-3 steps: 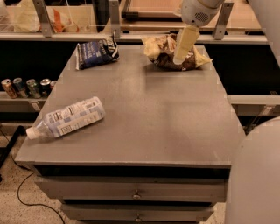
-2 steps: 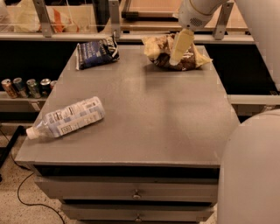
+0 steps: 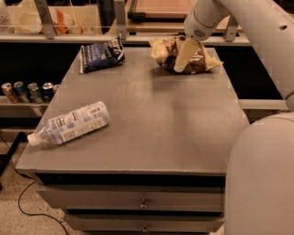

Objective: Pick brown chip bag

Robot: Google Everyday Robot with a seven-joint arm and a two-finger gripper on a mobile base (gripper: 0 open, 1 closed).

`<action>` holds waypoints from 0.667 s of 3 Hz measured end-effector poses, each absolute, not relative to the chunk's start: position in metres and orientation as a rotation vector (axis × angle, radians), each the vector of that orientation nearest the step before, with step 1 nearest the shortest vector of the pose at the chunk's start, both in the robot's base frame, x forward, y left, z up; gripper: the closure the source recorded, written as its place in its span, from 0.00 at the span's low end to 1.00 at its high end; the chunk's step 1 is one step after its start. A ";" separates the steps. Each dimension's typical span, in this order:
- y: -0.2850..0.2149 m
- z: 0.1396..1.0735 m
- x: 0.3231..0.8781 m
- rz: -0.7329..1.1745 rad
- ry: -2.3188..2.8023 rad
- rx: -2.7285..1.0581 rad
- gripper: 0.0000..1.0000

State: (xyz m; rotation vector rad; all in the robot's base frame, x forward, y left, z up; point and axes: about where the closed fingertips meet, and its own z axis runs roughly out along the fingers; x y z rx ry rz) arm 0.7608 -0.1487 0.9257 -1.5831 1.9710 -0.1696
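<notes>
The brown chip bag (image 3: 200,62) lies crumpled at the far right of the grey table (image 3: 151,114), dark brown in the middle with pale tan ends. My gripper (image 3: 182,64) reaches down from the white arm (image 3: 216,13) and sits right over the middle of the bag, covering part of it. I cannot tell whether it touches the bag, but it does not hold it. The smaller dark blue snack bag (image 3: 101,55) lies at the far left of the table, well apart from the gripper.
A clear plastic water bottle (image 3: 69,125) lies on its side near the table's front left. Several drink cans (image 3: 28,91) stand on a lower shelf to the left. A rail and shelf run behind the table. My white base (image 3: 262,179) fills the lower right.
The gripper has moved slightly left and lower towards the brown chip bag. The bags and the bottle have not moved.
</notes>
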 end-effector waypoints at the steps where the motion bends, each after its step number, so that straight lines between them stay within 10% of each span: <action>1: -0.147 0.907 0.772 -0.169 2.007 -1.549 0.00; 2: -0.135 0.894 0.781 -0.139 2.004 -1.555 0.00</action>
